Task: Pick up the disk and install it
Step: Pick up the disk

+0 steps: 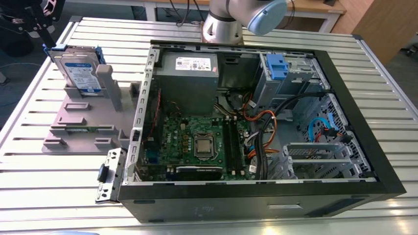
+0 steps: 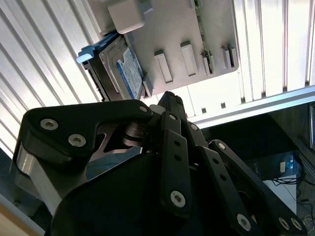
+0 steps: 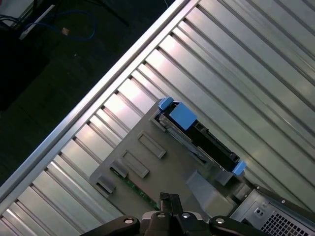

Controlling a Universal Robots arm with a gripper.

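One disk (image 3: 197, 132), seemingly apart from tool (image 3: 169, 205)

The arm (image 1: 238, 22) shows in the exterior view as a grey joint with a pale blue cap, high at the far side and tilted toward that view's right. In the second wrist view the gripper (image 2: 160, 104) fills the foreground, black bolted linkages converging at the tip.

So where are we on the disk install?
Done: nothing yet. The disk stands upright in the grey holder, on the exterior view's left of the open case. In hand: the claw is over the holder, apart from the disk in both wrist views. Left: pickup and install; the disk is not yet lifted or in the case.
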